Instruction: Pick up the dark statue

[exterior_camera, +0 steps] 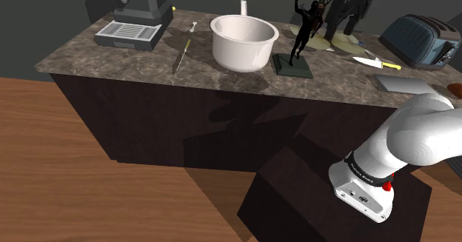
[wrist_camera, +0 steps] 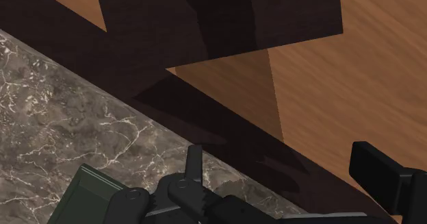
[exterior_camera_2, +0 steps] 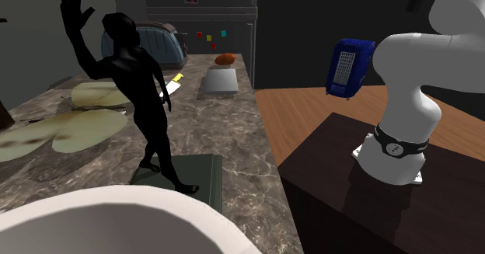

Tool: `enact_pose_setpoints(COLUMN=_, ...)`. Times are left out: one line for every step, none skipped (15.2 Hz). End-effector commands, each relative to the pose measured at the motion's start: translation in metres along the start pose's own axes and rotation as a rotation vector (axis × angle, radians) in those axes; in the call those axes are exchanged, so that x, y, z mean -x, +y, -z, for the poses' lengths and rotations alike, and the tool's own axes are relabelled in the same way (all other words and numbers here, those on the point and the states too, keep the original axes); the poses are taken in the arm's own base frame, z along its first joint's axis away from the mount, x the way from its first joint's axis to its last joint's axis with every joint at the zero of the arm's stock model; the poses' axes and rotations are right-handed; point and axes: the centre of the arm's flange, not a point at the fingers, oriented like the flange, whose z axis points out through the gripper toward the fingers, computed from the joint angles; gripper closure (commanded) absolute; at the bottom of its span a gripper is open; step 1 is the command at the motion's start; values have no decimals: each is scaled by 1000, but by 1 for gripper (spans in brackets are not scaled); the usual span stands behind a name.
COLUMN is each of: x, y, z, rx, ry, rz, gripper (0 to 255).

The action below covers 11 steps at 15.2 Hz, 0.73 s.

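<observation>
We are looking at a kitchen counter (exterior_camera: 118,63) with a mottled stone top. The dark statue (exterior_camera: 302,33) — a slim black human figure with one arm raised — is standing upright on a dark green slab base (exterior_camera: 291,64), just beside a white pot (exterior_camera: 240,54) and on the shoulder view's right of it. Its long axis is running vertically, straight up from the base.

The white arm (exterior_camera: 414,140) is rising from its stand (exterior_camera: 296,203) on the floor side of the counter. In the wrist view the gripper (wrist_camera: 284,171) is hanging with its fingers (wrist_camera: 380,176) spread apart and clasping nothing; between them we are seeing only a strip of the stone top, the counter's dark front and the wood floor (wrist_camera: 356,65). A corner of the base (wrist_camera: 85,201) is showing on the stone top just outside one finger, so the statue is lying off to that side of the gripper, not within the gap.

We are judging that the coming move is turning on this sideways offset. The gripper is needing to travel in over the counter edge until the figure's narrow trunk is sitting between the fingers, which should then be closing across the upright body — not the flat base or the thin raised arm.
</observation>
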Motion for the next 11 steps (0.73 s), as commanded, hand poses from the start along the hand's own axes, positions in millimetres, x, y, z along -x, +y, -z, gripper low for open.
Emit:
enact_pose_setpoints(x=0, y=0, z=0, rx=0, ry=0, rz=0, gripper=0)
enact_pose_setpoints(x=-10, y=8, z=0, rx=5, ry=1, rz=-1, gripper=0)
enact_pose_setpoints(x=-19, y=16, z=1, rx=11, ry=3, rz=-1, gripper=0)
enact_pose_setpoints(x=-29, y=24, z=1, rx=16, ry=4, rz=-2, gripper=0)
enact_pose_setpoints(x=-39, y=32, z=2, rx=21, ry=6, rz=-2, gripper=0)
enact_pose_setpoints(x=-48, y=39, z=2, rx=27, ry=7, rz=-3, gripper=0)
enact_pose_setpoints(x=-58, y=47, z=3, rx=32, ry=8, rz=-3, gripper=0)
enact_pose_setpoints(x=-68, y=55, z=3, rx=38, ry=10, rz=-4, gripper=0)
enact_pose_setpoints(x=-77, y=63, z=4, rx=43, ry=11, rz=-4, gripper=0)
enact_pose_setpoints(x=-87, y=71, z=5, rx=48, ry=12, rz=-5, gripper=0)
enact_pose_setpoints(x=-97, y=79, z=6, rx=54, ry=14, rz=-5, gripper=0)
